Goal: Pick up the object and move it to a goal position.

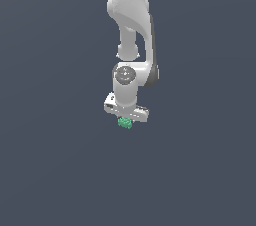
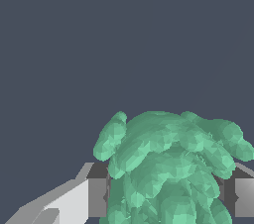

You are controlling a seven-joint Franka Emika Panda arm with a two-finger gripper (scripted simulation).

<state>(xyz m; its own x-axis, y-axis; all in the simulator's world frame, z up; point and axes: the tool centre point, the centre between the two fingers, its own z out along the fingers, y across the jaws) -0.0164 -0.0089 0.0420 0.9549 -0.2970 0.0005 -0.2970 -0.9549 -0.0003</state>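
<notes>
The object [image 1: 124, 123] is a tiny mint-green lumpy thing right under the white arm's hand in the exterior view. In the wrist view the object [image 2: 171, 168] fills the space between the two fingers [image 2: 96, 197], which press against its sides. My gripper [image 1: 125, 121] is shut on it, and the fingertips are hidden behind the hand and the green lumps in the exterior view. Whether the object rests on the ground or hangs above it cannot be told.
Only a plain dark blue-grey ground [image 1: 50, 170] shows around the arm in both views. No goal marker or other thing is visible.
</notes>
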